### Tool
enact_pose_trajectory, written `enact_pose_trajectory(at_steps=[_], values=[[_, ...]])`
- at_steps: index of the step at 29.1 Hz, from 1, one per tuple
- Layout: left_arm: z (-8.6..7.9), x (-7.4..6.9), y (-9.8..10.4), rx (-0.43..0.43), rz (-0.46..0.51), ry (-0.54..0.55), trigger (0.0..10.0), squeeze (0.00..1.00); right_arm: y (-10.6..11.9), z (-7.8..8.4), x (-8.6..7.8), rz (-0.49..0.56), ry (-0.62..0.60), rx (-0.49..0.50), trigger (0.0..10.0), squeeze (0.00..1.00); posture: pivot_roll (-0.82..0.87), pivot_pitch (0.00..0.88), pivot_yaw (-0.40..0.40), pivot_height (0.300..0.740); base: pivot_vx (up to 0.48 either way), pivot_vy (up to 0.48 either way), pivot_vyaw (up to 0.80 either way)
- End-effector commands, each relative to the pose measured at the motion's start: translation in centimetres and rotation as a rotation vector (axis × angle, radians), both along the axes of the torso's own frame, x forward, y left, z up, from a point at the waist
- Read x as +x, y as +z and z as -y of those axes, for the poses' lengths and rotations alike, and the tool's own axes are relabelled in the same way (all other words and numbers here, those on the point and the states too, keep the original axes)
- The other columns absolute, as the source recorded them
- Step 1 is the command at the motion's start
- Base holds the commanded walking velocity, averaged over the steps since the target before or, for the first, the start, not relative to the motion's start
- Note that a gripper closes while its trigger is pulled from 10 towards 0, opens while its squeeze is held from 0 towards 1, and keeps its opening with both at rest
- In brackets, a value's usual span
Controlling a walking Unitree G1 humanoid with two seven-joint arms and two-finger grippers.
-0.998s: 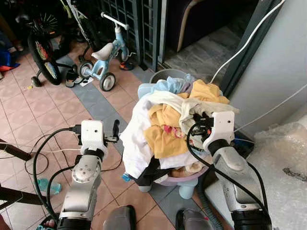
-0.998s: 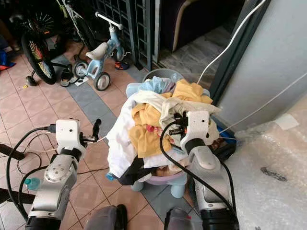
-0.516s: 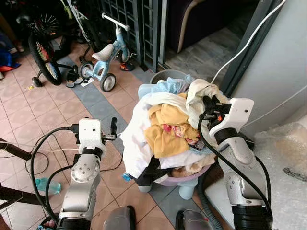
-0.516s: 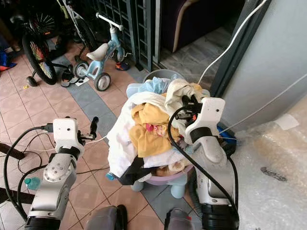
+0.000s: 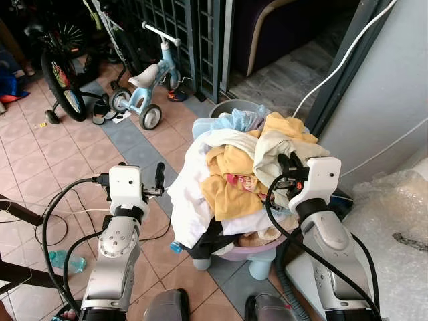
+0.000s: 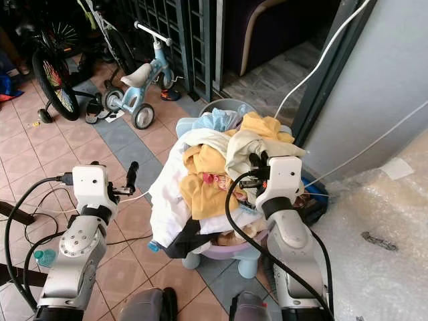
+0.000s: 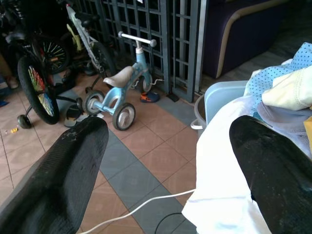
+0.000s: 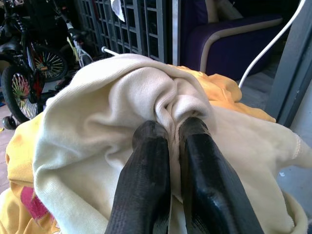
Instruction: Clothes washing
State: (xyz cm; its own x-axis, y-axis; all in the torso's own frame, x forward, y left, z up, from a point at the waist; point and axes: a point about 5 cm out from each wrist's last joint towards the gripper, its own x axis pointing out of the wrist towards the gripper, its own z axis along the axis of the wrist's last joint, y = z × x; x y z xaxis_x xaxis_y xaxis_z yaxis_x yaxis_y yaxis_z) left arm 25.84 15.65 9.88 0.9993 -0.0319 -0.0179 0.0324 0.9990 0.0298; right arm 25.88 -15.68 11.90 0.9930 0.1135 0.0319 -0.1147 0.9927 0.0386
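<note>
The heap of clothes [image 5: 234, 180] in front of me overflows a pale lilac basin [image 5: 251, 249] that sits on a light blue stool [image 5: 262, 265]. A white garment [image 5: 189, 194] hangs down the heap's left side, yellow pieces [image 5: 231, 184] lie in the middle, and a blue dotted cloth [image 5: 237, 120] is at the back. On top, a fold of the cream garment [image 8: 112, 126] is pinched in my right gripper [image 8: 170, 141].

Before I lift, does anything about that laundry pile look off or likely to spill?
Yes. The laundry basket is heaped far above its rim, and a white garment hangs over its left side toward the floor. The right gripper is pinched on a cream garment on top; the left gripper is open beside the pile.
</note>
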Motion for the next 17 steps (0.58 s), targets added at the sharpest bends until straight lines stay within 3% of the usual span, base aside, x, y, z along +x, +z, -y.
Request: enact_pose_trajectory(at_steps=[1, 9, 17], values=[[-0.22, -0.42, 0.15, -0.004, 0.010, -0.015, 10.0, 0.00, 0.32, 0.48, -0.41, 0.013, -0.014, 0.005, 10.0, 0.00, -0.02, 0.082, 0.046, 0.740, 0.000, 0.000, 0.00], [-0.02, -0.41, -0.51, -0.036, -0.021, -0.044, 10.0, 0.00, -0.34, 1.26, -0.54, -0.003, -0.072, 0.001, 10.0, 0.00, -0.02, 0.077, 0.049, 0.740, 0.000, 0.000, 0.00], [0.05, -0.32, -0.53, -0.033, -0.023, -0.061, 10.0, 0.00, -0.33, 0.83, -0.36, -0.005, -0.069, 0.005, 10.0, 0.00, -0.02, 0.075, 0.049, 0.740, 0.000, 0.000, 0.00]])
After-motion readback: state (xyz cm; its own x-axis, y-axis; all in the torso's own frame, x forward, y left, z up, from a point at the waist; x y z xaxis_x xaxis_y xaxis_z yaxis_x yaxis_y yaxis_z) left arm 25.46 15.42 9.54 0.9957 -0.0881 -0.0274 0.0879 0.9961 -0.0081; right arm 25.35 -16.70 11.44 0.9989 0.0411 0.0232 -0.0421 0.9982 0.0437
